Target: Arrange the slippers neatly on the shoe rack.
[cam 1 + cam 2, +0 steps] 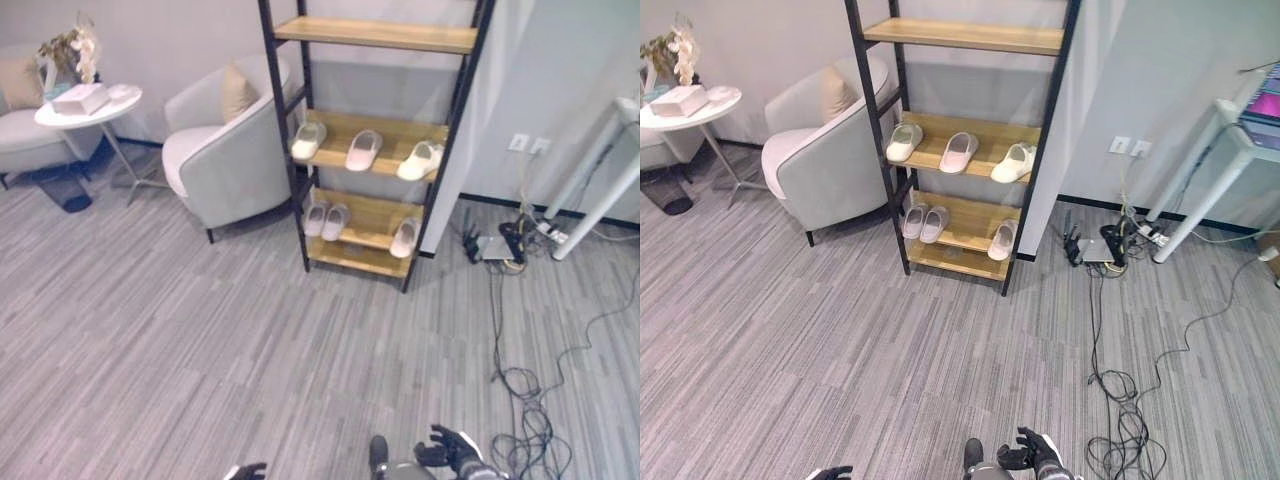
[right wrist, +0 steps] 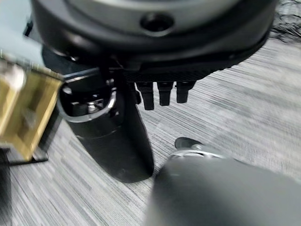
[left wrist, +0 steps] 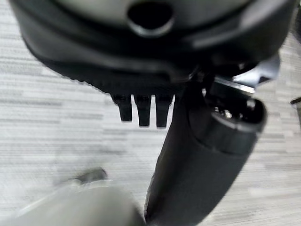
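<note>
rack: black-framed wooden-shelf shoe rack (image 1: 372,150) against the wall | slippers: three pale slippers (image 1: 365,150) on middle shelf, three more (image 1: 328,219) on bottom shelf | left hand (image 3: 143,110): fingers straight, empty | right hand (image 2: 162,94): fingers relaxed, empty, low over grey carpet (image 1: 200,350)

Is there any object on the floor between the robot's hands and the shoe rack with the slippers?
Nothing visible blocks the way. Bare grey carpet lies between the right hand, the left hand and the shoe rack. The armchair stands to the rack's left, the loose cables to the right, both beside the straight path.
</note>
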{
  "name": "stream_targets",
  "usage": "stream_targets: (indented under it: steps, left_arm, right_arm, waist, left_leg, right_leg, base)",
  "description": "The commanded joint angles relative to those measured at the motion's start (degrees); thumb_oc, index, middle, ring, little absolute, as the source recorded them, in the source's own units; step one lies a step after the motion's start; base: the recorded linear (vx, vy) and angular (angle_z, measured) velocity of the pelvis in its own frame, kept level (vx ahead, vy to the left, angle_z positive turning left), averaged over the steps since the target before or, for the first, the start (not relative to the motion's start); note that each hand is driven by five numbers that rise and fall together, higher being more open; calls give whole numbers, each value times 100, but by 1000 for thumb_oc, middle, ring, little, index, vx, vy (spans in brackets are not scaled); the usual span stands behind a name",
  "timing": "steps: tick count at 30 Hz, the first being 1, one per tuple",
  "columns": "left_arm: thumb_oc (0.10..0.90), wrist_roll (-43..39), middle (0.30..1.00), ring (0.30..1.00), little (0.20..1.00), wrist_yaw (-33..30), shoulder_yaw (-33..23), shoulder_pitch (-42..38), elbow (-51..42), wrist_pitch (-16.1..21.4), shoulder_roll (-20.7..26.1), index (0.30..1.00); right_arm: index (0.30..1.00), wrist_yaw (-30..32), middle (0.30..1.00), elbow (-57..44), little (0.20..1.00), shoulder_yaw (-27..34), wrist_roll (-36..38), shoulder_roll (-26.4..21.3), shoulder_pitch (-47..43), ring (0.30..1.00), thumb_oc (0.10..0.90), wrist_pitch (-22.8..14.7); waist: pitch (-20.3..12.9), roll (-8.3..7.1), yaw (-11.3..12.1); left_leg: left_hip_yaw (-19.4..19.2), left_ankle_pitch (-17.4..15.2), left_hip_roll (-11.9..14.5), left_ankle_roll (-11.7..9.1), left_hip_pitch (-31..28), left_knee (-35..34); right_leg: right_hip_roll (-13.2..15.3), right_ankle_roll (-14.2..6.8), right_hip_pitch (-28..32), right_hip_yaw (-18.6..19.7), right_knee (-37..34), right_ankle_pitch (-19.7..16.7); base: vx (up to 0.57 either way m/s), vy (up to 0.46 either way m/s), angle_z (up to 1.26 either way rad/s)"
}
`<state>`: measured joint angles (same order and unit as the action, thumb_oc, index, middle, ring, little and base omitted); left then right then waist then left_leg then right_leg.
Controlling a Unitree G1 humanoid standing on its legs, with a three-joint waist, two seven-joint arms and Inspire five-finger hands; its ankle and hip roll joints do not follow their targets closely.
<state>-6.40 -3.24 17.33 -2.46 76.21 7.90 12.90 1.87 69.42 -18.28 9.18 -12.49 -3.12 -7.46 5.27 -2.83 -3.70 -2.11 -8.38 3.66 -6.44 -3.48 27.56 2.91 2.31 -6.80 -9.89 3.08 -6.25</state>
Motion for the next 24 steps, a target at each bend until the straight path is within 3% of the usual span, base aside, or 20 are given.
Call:
stream_targets:
  steps: [1, 3, 6, 7, 8, 9, 10, 11, 15, 16, 18, 19, 21, 24]
  left_arm:
    - [800, 146, 900, 900, 900, -11, 330, -323, -341, 115, -259, 900]
    - [800, 154, 900, 900, 900, -9, 352, -337, -356, 114, -259, 900]
    - [800, 200, 900, 900, 900, -28, 410, -293, -348, 129, -263, 900]
    - [800, 200, 900, 900, 900, -29, 413, -288, -348, 130, -264, 900]
    - [800, 208, 900, 900, 900, -46, 428, -279, -349, 142, -262, 900]
    - [800, 144, 900, 900, 900, -95, 453, -297, -366, 167, -271, 900]
    - [800, 144, 900, 900, 900, -95, 453, -298, -366, 167, -270, 900]
    - [800, 41, 900, 900, 900, -128, 464, -285, -397, 188, -284, 900]
    - [800, -10, 900, 900, 900, -117, 348, -199, -374, 187, -283, 900]
    - [800, 2, 900, 900, 900, -108, 331, -207, -370, 179, -266, 900]
    - [800, 13, 900, 900, 900, -101, 352, -289, -413, 166, -217, 900]
    - [800, 13, 900, 900, 900, -100, 349, -293, -412, 166, -217, 900]
    - [800, 49, 900, 900, 900, -94, 373, -330, -425, 168, -172, 900]
    - [800, 19, 900, 900, 900, -46, 344, -338, -439, 172, -170, 900]
  right_arm:
    - [900, 110, 900, 60, 900, -110, 108, -344, 206, 900, 800, 36]
    - [900, 120, 900, 69, 900, -100, 141, -353, 203, 900, 800, 39]
    - [900, 173, 900, 87, 900, -63, 191, -349, 195, 900, 800, -8]
    - [900, 174, 900, 87, 900, -62, 191, -349, 200, 900, 800, -9]
    - [900, 223, 900, 100, 900, -45, 197, -353, 169, 900, 800, -13]
    - [900, 352, 900, 126, 900, -6, 198, -342, 122, 900, 800, -32]
    - [900, 352, 900, 126, 900, -6, 198, -341, 122, 900, 800, -32]
    - [900, 418, 900, 113, 900, 82, 304, -325, 128, 900, 800, -41]
    - [900, 395, 900, 164, 900, 164, 292, -272, 207, 900, 800, -42]
    - [900, 333, 900, 192, 900, 189, 281, -219, 172, 900, 800, -30]
    - [900, 291, 900, 185, 900, 176, 251, -195, 84, 900, 800, -18]
    - [900, 291, 900, 185, 900, 175, 251, -195, 80, 900, 800, -17]
    - [900, 285, 900, 134, 900, 195, 221, -181, 52, 900, 800, -24]
    - [900, 284, 900, 136, 900, 193, 210, -180, 27, 900, 800, -27]
  waist:
    - [472, -237, -32]
    - [494, -253, 38]
    - [490, -231, 214]
    - [506, -238, 221]
    - [494, -218, 296]
    - [526, -139, 438]
    - [531, -142, 438]
    - [524, -87, 527]
    - [290, -104, 622]
    - [271, -143, 628]
    - [326, -68, 526]
    - [341, -81, 528]
    - [396, 16, 440]
    - [395, 36, 234]
  left_leg:
    - [-280, 982, 238, 285, 538, 813]
    - [-353, 807, 196, 348, 766, 793]
    - [-629, 535, 32, 467, 1416, -380]
    - [-638, 514, 21, 473, 1376, -389]
    - [-630, 587, -74, 493, 1627, -749]
    - [-451, 933, -166, 429, 1817, -1405]
    - [-451, 934, -169, 430, 1809, -1409]
    - [-461, 1205, -147, 387, 2025, -1604]
    - [-431, 1085, -286, 534, 1756, -1766]
    - [-547, 920, -378, 712, 1451, -1827]
    - [-572, 761, -336, 868, 1043, -1940]
    - [-580, 754, -350, 872, 1030, -1939]
    - [-602, 523, -319, 963, 635, -2033]
    - [-456, 216, -359, 982, 70, -2284]
  right_leg:
    - [77, -233, 470, 328, 89, 563]
    - [55, -233, 622, 365, 20, 623]
    - [-58, -346, 1055, 440, -194, 899]
    - [-47, -355, 1089, 444, -197, 918]
    - [-117, -363, 1210, 527, -262, 973]
    - [-250, -390, 1501, 694, -344, 1120]
    - [-248, -390, 1507, 693, -345, 1120]
    - [-326, -377, 1752, 852, -358, 1222]
    - [-179, -527, 1872, 902, -44, 1347]
    - [74, -815, 1577, 818, 999, 983]
    - [207, -1050, 1026, 729, 2119, 373]
    - [224, -1055, 1019, 737, 2161, 400]
    - [437, -1086, 615, 379, 2673, 302]
    - [468, -918, 36, 80, 1981, 601]
  base:
    - [298, -139, -17]
    - [267, -82, 0]
    - [367, -1, 3]
    - [239, 28, 6]
    - [395, 58, -1]
    - [384, 53, -7]
    - [498, 99, -21]
    - [346, 92, -29]
    - [351, 113, -54]
    - [229, 130, -73]
    - [218, 117, -74]
    - [144, 67, -45]
    - [257, 69, 8]
    - [332, -25, 12]
